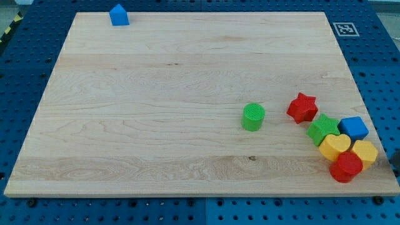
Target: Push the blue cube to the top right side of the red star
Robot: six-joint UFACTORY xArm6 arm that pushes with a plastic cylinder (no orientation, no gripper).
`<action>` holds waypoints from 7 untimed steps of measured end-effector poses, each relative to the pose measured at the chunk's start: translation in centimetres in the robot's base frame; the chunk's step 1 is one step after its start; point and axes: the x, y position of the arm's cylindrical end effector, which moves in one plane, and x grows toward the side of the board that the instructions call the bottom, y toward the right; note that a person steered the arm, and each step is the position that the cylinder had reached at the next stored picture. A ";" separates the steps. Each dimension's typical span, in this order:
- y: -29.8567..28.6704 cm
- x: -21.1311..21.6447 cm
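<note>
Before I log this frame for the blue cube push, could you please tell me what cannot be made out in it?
- My tip: the dark bit at the camera view's right edge may be the rod, cut off by the frame; its end cannot be confirmed.
- Yellow block: partly behind the red cylinder, shape unclear.
- Green star: lower points hidden by the yellow heart.
- Blue cube: whether it touches the green star.

A pale wooden board (187,106) lies on a blue metal table (25,81) dotted with rows of small holes. A black-and-white square marker (344,29) sits at the board's top right corner. Even, soft light.
</note>
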 end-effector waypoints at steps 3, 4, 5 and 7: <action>-3.8 -3.4; -5.2 -3.4; -5.7 -3.4; -5.7 -6.1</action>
